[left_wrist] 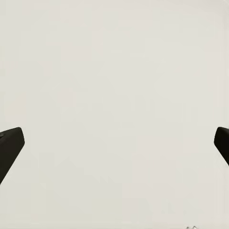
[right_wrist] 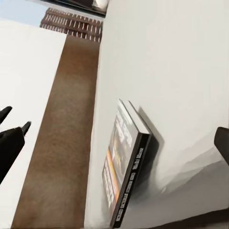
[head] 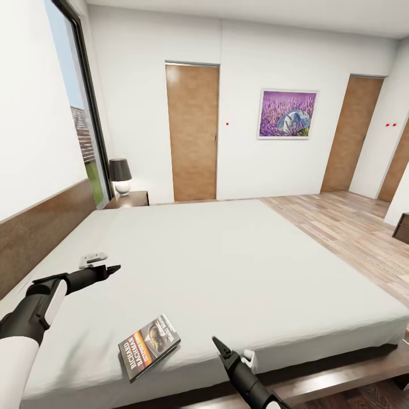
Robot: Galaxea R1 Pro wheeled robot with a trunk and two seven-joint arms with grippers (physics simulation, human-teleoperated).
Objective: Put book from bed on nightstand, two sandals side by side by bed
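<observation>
- The book [head: 149, 347] lies flat near the bed's [head: 227, 255] front edge, beside your right gripper [head: 222, 346].
- Both grippers' fingers spread wide, empty.
- It looks thin, light and stiff; pinch its overhanging-free long edge.

The one legible text is on the book [head: 149, 346], lying flat on the bed [head: 238, 267]: white capitals reading "RICHARD BACHMAN" along the cover's edge, beside an orange band. Smaller lettering on the band and near the face photo is too blurred to read. In the right wrist view the spine's print is also illegible.
</observation>
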